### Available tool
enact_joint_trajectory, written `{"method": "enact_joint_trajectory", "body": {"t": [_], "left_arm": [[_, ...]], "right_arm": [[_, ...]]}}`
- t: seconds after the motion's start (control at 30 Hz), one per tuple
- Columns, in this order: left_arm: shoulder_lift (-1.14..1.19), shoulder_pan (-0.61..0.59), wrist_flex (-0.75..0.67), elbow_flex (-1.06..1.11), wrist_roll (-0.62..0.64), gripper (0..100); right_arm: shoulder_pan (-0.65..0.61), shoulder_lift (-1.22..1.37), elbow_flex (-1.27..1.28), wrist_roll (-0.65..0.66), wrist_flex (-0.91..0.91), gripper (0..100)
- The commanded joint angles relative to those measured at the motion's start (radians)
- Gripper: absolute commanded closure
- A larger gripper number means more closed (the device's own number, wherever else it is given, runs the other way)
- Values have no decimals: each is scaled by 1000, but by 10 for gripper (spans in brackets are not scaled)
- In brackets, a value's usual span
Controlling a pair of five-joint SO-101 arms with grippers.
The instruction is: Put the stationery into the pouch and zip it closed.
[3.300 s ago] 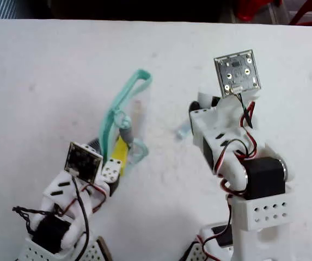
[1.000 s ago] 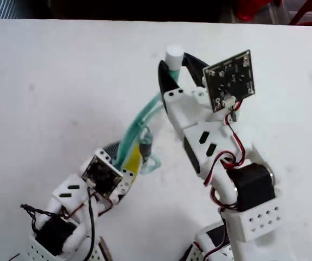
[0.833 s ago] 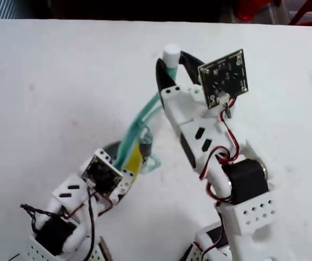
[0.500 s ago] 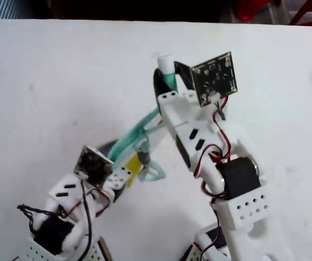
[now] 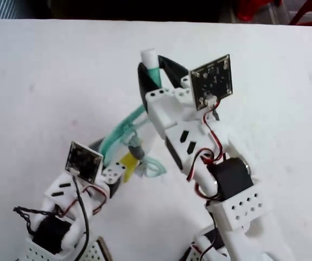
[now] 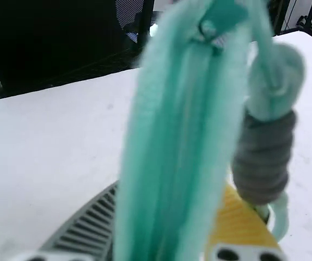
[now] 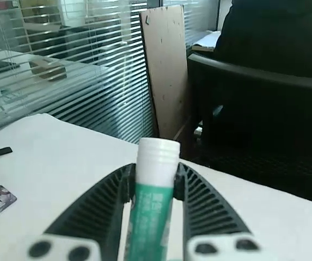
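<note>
The left jaws are closed on the near end of the teal pouch [image 5: 118, 128], its fabric pinched between them, around the middle of the desk [image 5: 36, 81]. It looks soft and limp (the mouth will likely sag shut), so a hold on the rim beside the zip seems best. The right jaws clamp a glue stick [image 7: 154, 187] by its green barrel, white cap outward, just past the pouch's far end, toward the far edge. It looks light, stiff and smooth, so a mid-barrel grip suits.
</note>
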Motion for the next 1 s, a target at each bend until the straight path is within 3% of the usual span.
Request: {"method": "enact_joint_trajectory", "body": {"t": [0.0,0.17,0.5,0.73,0.97], "left_arm": [[2,-10,-6,-55,9,808],[2,-10,-6,-55,11,811],[2,-12,-35,-51,8,975],[2,-12,-35,-52,8,976],[2,-12,-34,-54,8,976]], "right_arm": [[-10,1,-6,-14,-59,981],[-10,-8,31,-14,-51,981],[-10,-174,176,-11,-48,981],[-7,-344,219,-3,56,981],[-10,-401,222,109,166,981]]}}
